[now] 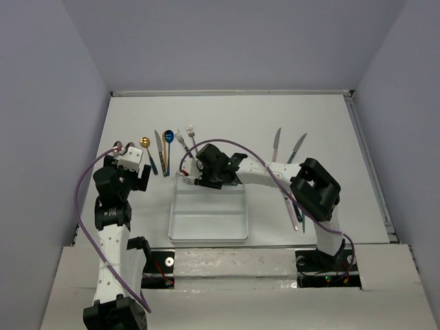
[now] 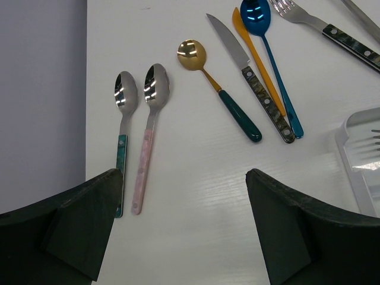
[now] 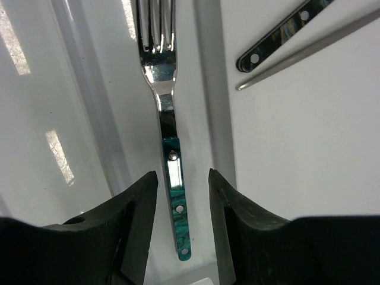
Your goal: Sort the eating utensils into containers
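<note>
1. Status: silver fork with teal riveted handle [image 3: 168, 113] lies flat in the shallow white plastic tray [image 1: 210, 225], in the compartment along its far wall, tines toward the tray's left end.
2. Right gripper [image 3: 182, 178] straddles the handle with jaws apart and a gap on both sides, so it grips nothing. Looks like a drop-off, my guess.
3. Left gripper [image 2: 183, 175] is spread wide with nothing between its fingers, hovering over bare table near the spoons.
4. Risk: finger-to-handle clearance is thin. A skewed retreat could clip the handle and flick the fork over the low wall or ridge.
5. Risk: the right arm's elbow overlaps a couple of slim utensils [image 1: 293, 210] right of the tray. A low swing back could sweep them.
6. Around:
   - A black riveted handle [image 3: 279, 38] and a plain silver handle [image 3: 309, 50] lie on the table just outside the far wall.
   - On the left are a teal-handled silver spoon [image 2: 125, 95], a pink-handled silver spoon [image 2: 156, 86], a gold spoon with teal handle [image 2: 192, 53], a dark-handled knife [image 2: 234, 44] and a blue spoon [image 2: 256, 15].
   - Two silver knives [image 1: 276, 142] lie beyond the right arm.
7. Obstruction: the right arm spans the tray's far side, so the left arm likely can't load there until it clears.
</note>
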Robot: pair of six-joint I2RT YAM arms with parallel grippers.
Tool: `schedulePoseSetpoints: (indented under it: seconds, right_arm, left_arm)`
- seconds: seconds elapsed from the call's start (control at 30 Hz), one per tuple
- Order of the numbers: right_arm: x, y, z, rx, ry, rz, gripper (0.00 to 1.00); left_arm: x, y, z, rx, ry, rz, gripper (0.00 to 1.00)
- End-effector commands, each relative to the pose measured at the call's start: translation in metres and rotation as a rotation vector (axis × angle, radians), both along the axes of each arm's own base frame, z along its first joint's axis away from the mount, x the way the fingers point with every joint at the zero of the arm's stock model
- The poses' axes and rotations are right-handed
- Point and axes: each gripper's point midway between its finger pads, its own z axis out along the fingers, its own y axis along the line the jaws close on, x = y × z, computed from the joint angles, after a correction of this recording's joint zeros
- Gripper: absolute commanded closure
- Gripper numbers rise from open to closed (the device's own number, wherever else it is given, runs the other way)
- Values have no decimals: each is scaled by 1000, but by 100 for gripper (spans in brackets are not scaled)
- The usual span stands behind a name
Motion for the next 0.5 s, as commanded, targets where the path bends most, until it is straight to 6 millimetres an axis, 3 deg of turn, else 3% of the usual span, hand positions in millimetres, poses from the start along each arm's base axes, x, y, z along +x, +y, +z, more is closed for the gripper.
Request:
schedulePoseSetpoints:
  seconds: [0.0,0.07,0.13,0.17,0.2,0.23,0.27,0.33,0.37,0.4,0.47]
  right_arm:
    - [8,8,77,169,-75,-142,55]
    - [13,-2,114,272,-107,-282,55]
    - [11,-21,129,371,-66,-486,55]
    - [12,-45,156,470,-58,-634,53]
    - [9,-62,160,508,-43,-717,51]
    - [6,-98,141,464,-39,-838,45]
    - [0,-123,156,520,-34,-909,43]
    - [-8,-166,141,548,34,-1105,38]
    - [-11,-189,130,540,55,-1182,35]
    - [-22,-229,108,524,108,-1301,34]
    - [-39,-271,82,528,187,-1408,34]
  left_arm:
    - [2,1,2,-4,-22,7,1]
    - [2,1,2,-4,-22,6,1]
    - [1,1,3,-3,-25,7,1]
    - [1,1,3,-3,-26,7,1]
    - [1,1,3,-4,-28,8,1]
    - [1,0,4,-3,-29,6,1]
    - [0,0,2,-4,-26,5,1]
    - [1,1,4,-2,-28,5,1]
    - [1,0,3,-2,-26,4,1]
    - [1,0,3,-3,-25,4,1]
    - [1,1,2,-2,-25,5,1]
